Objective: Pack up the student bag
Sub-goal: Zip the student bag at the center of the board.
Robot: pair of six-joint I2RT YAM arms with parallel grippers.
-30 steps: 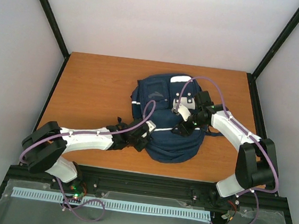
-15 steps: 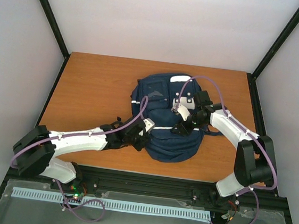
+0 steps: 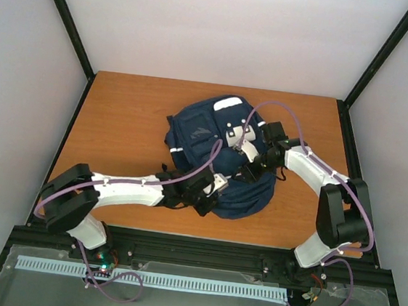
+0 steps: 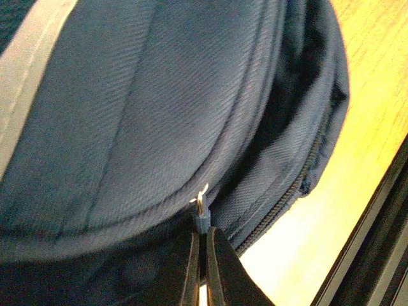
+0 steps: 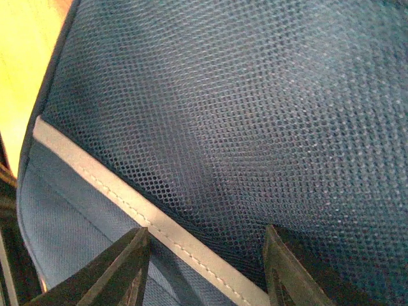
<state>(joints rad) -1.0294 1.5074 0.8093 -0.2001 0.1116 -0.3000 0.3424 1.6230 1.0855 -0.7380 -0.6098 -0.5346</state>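
Note:
The navy student bag (image 3: pixel 205 142) lies flat in the middle of the table, white patch at its far end. My left gripper (image 3: pixel 219 186) sits at the bag's near edge. In the left wrist view it (image 4: pixel 204 245) is shut on a blue zipper pull (image 4: pixel 203 220) beside the bag's open zipper track (image 4: pixel 299 175). My right gripper (image 3: pixel 244 173) rests on top of the bag's right side. In the right wrist view it (image 5: pixel 205 255) is open, fingers spread over the bag's mesh pocket (image 5: pixel 255 115) and a white stripe (image 5: pixel 153 220).
The wooden table (image 3: pixel 120 115) has black frame rails along its left, right and near edges. White walls enclose the cell. The near rail (image 4: pixel 376 242) shows close beside the bag in the left wrist view.
My left gripper has moved right along the bag's near edge with the zipper pull. The bag has shifted left and turned. My right gripper has barely moved.

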